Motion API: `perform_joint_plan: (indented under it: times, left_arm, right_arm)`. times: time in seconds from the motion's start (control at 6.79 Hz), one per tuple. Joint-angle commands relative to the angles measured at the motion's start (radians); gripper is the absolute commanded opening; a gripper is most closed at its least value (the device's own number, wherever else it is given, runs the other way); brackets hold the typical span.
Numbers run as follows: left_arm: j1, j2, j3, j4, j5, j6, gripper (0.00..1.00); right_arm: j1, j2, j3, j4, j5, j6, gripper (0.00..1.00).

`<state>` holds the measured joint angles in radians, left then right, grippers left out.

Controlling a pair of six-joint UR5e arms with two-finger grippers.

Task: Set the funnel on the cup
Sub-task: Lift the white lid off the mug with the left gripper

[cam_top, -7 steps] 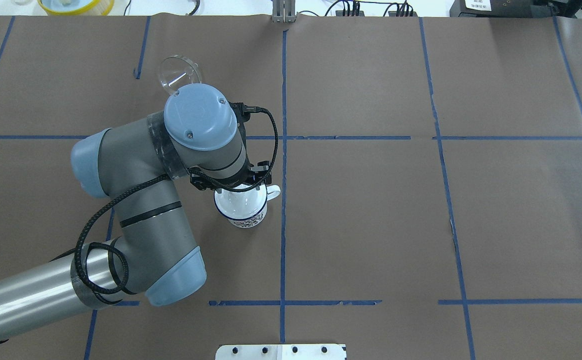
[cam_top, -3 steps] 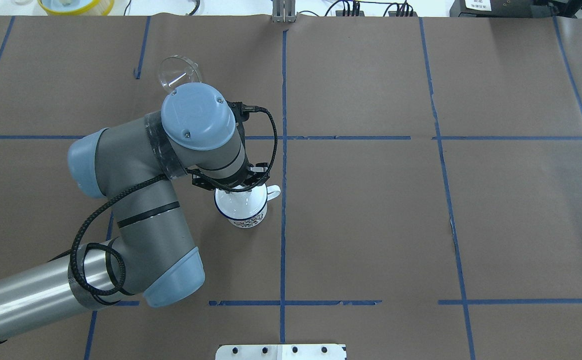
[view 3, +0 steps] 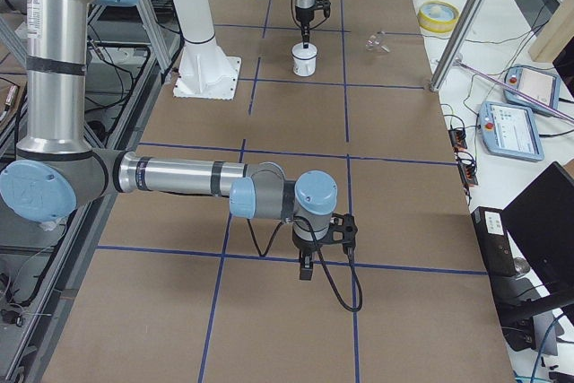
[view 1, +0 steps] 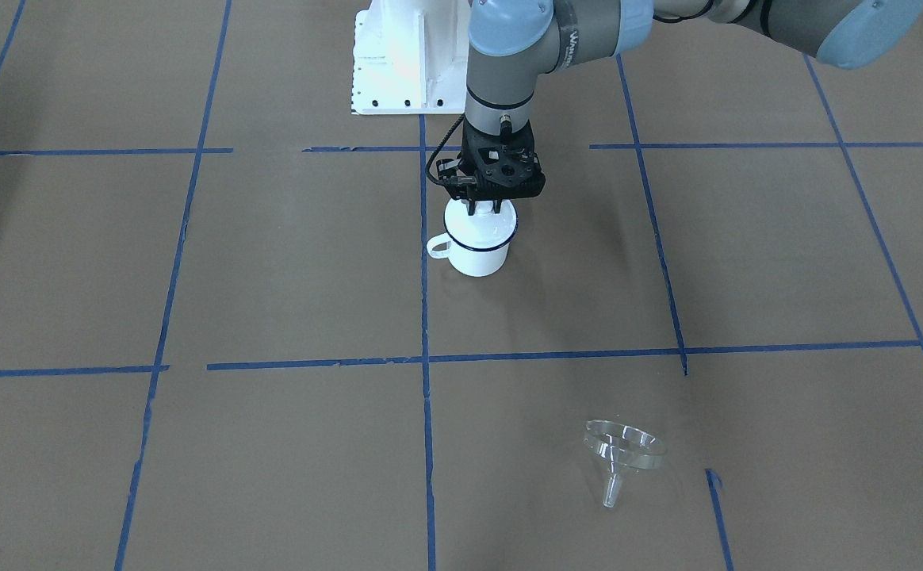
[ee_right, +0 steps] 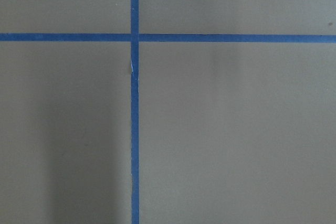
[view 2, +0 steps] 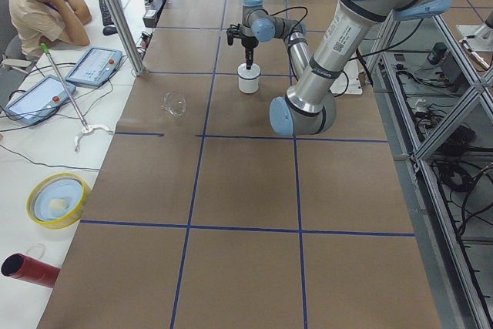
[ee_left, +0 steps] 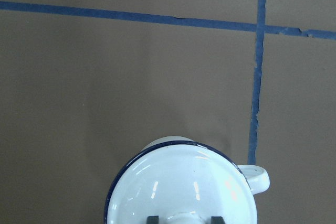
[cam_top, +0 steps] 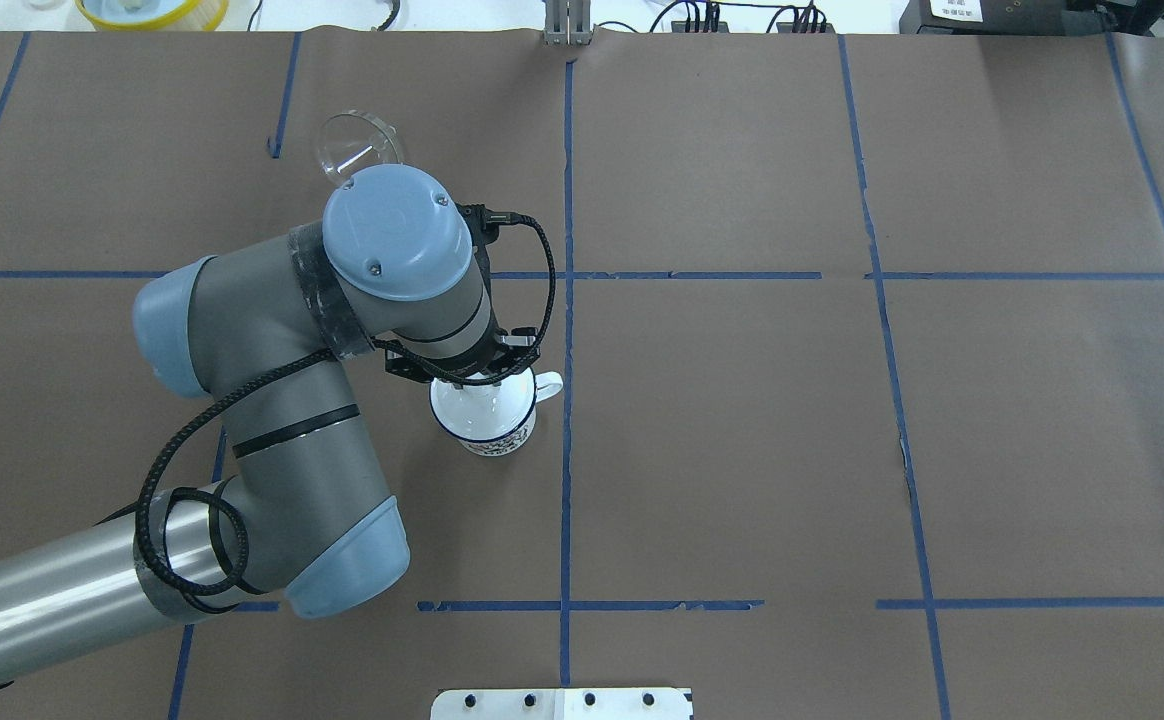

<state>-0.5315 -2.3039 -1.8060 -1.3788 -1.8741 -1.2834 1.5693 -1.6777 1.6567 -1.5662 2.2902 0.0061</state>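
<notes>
- The left gripper (view 1: 484, 210) points straight down onto the top of the cup (view 1: 477, 255). Its fingers (ee_left: 152, 219) stand one on each side of the knob (ee_left: 184, 217) of a round white lid (ee_left: 178, 182). They are closed on the knob, gripping it.
- The cup stands upright on the table (cam_top: 742, 450), about midway between the robot's edge and the far edge. It is just on the robot's left of the blue tape line (cam_top: 566, 500) that runs down the middle, and its handle (view 1: 438, 247) points toward that line.
- The lid sits on the cup and covers its mouth inside the dark blue rim.
- The funnel (view 1: 622, 454) lies tilted on its side with nothing touching it, well apart from the cup. It is nearer the far edge and further toward the table's left end, with its spout pointing toward the far edge.
- The right gripper (view 3: 305, 268) hangs fingers-down well above the brown paper near the table's right end. It shows only from the side, so I cannot tell whether it is parted or closed. Its wrist camera shows only paper and a tape crossing.
- A white mounting plate (view 1: 406, 71) sits at the middle of the robot's edge.
- Beyond the far edge, a white bench holds a yellow-rimmed round container (view 2: 58, 199) and a red tube (view 2: 27, 267). A seated person (view 2: 42, 1) leans head on hand.
</notes>
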Motion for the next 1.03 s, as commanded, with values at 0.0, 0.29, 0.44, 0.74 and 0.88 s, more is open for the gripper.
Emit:
perform_joint_plan:
  times: [0.0, 0.29, 0.44, 0.74, 0.88]
  left_arm:
    - [-0.005, -0.006, -0.106, 0.120, 0.001, 0.010, 0.00]
    - [-0.100, 0.010, -0.167, 0.147, 0.000, 0.083, 0.00]
    - [-0.111, 0.109, -0.243, 0.133, 0.000, 0.172, 0.00]
    - [-0.124, 0.320, -0.338, 0.039, -0.002, 0.263, 0.00]
    - [-0.119, 0.339, -0.281, -0.044, -0.002, 0.253, 0.00]
  right_arm:
    - [0.000, 0.000, 0.000, 0.000, 0.000, 0.000, 1.00]
    - [0.000, 0.000, 0.000, 0.000, 0.000, 0.000, 1.00]
    - [0.000, 0.000, 0.000, 0.000, 0.000, 0.000, 1.00]
    - [0.000, 0.000, 0.000, 0.000, 0.000, 0.000, 1.00]
    - [0.000, 0.000, 0.000, 0.000, 0.000, 0.000, 1.00]
